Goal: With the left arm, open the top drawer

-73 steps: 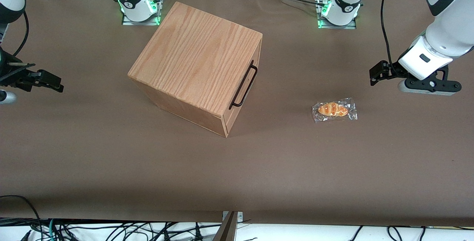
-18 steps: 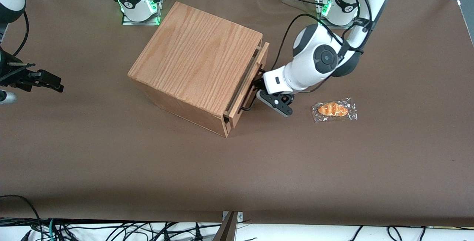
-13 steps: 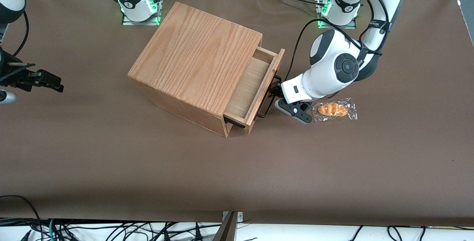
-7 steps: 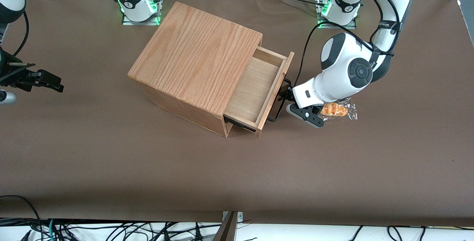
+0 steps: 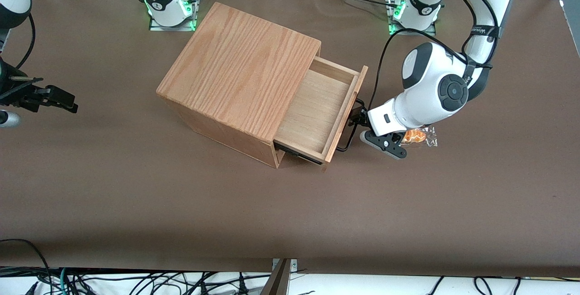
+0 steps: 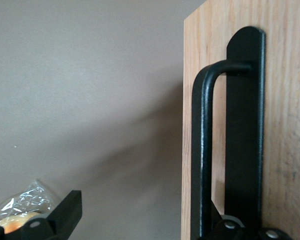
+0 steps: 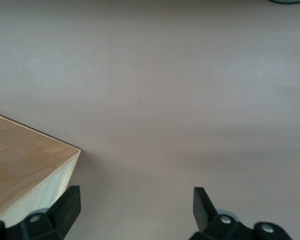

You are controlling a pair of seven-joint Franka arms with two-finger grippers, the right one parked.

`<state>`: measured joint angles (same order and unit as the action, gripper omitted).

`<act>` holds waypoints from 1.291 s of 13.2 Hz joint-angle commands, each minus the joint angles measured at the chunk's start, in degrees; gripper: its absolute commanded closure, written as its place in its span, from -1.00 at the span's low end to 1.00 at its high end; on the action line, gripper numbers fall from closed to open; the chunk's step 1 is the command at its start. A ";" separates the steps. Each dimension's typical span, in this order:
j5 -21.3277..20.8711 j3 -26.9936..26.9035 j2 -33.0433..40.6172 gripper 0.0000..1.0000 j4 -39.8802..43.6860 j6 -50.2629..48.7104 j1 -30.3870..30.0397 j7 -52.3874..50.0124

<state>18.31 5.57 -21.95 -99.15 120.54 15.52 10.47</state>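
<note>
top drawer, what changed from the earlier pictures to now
The top drawer was shut at first; now it is pulled well out of the cabinet, its pale inside showing. The left arm's gripper came in from the table's end, took the black wire handle and drew it toward the wrapped bun, now partly hidden. The cabinet stayed put.

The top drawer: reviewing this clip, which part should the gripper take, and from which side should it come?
The black wire handle on the top drawer front. It is a thin U-shaped bar standing clear of the wood, so fingers can straddle it. Approach from in front of the drawer, in line with its slide, toward the working arm's end of the table. The gripper is at that bar now.
</note>
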 commanded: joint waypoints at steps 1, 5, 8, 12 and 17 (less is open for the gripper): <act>-2.93 -1.52 2.09 -1.00 -0.25 -0.93 -0.41 0.25; -2.93 -2.40 2.09 -1.00 -0.34 -1.01 -0.41 2.36; -2.93 -2.84 2.09 -1.00 -0.34 -0.93 -0.49 2.36; -3.02 -3.28 2.09 -1.00 -0.34 -1.01 -0.49 2.45; -2.93 -3.46 2.09 -1.00 -0.34 -1.01 -0.76 4.56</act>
<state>18.32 3.36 -21.70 -99.13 120.06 15.02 12.85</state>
